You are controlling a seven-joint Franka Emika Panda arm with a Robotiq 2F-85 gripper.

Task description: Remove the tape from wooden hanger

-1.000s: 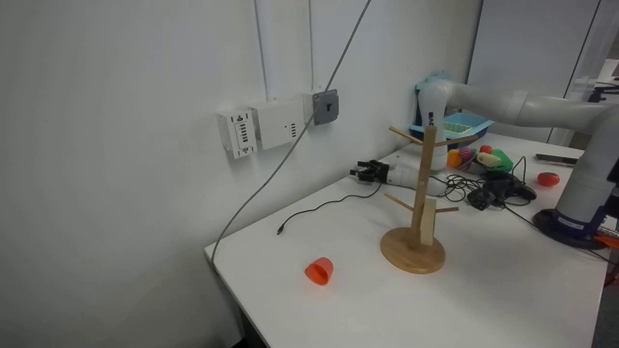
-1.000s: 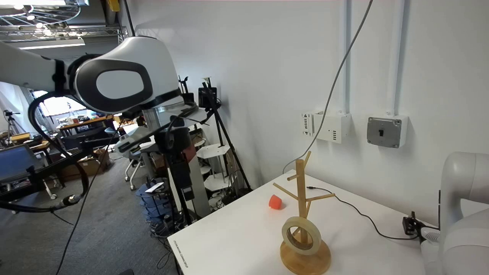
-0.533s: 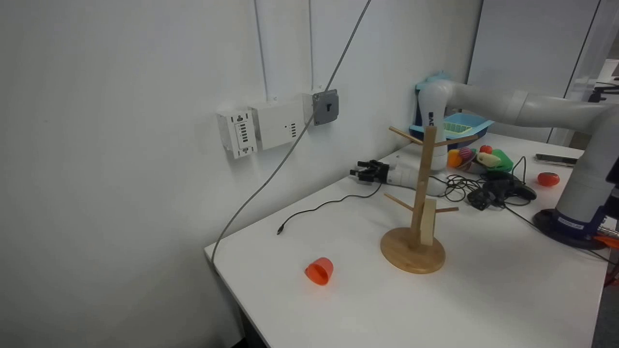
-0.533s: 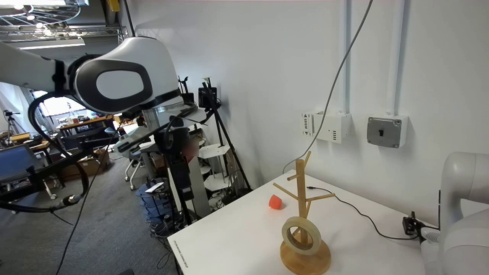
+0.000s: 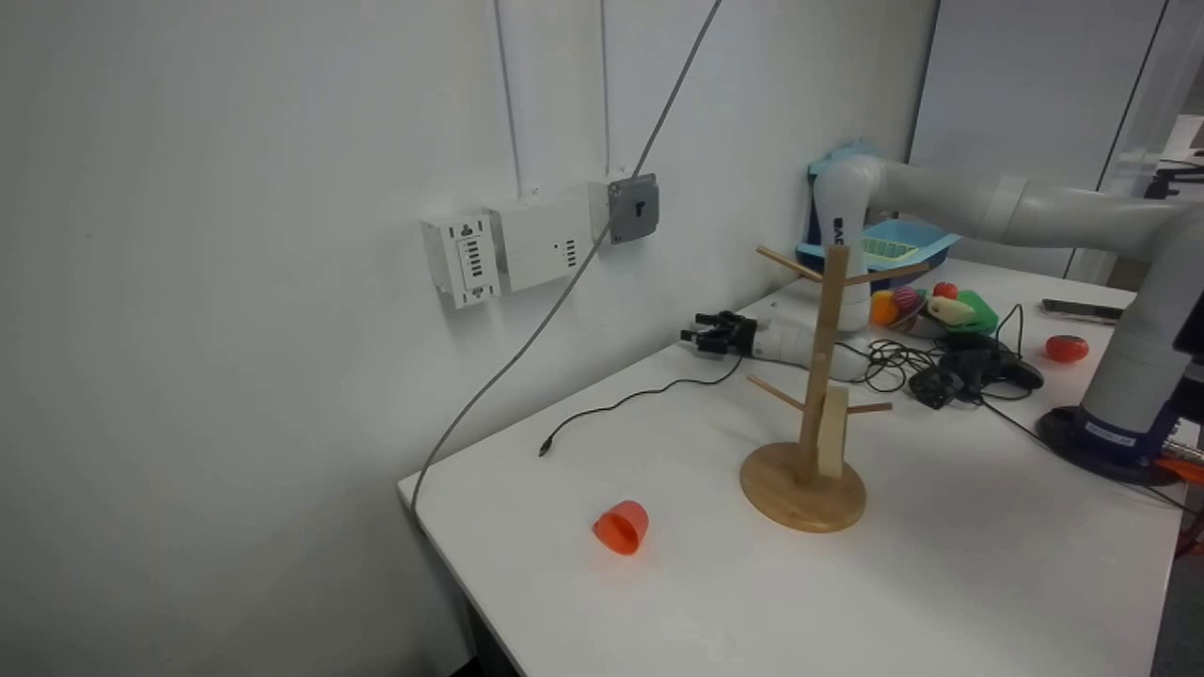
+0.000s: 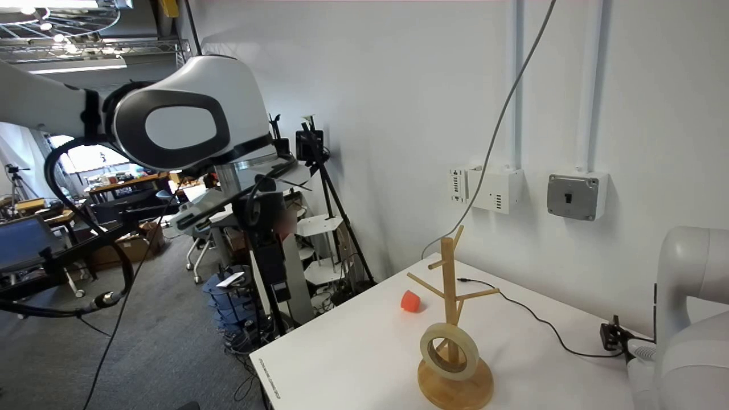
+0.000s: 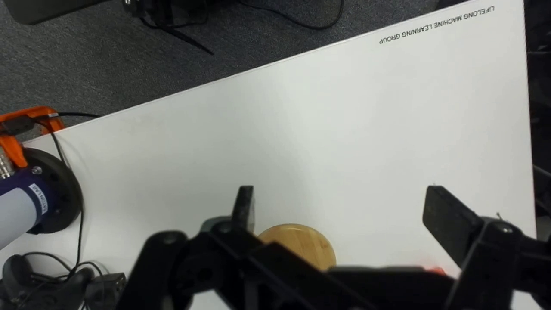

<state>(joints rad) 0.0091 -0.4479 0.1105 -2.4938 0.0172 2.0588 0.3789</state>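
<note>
End effector (image 7: 340,193) found released: its two fingers (image 7: 447,219) stand wide apart. Against the frame half a second earlier, the robot arm (image 6: 183,128) carrying the end effector has shifted marginally toward the side of the wooden hanger (image 6: 451,310); wooden hanger and tape (image 6: 472,354) register no displacement.

The tape is well apart from the end effector, hung around a lower peg of the wooden hanger, which stands upright on the tabletop (image 7: 344,129).

View comparison: in the wrist view, part of the round base (image 7: 308,243) appears between the end effector's fingers, nearer the one at that picture's left; lettering (image 7: 437,26) along the tabletop's edge is legible here alone. In an exterior view the tape presents its open ring; in an exterior view the tape (image 5: 832,432) is edge-on. The orange cup (image 5: 621,527) shows whole in both exterior views; fruit-shaped items (image 5: 926,306) appear in an exterior view alone.
</note>
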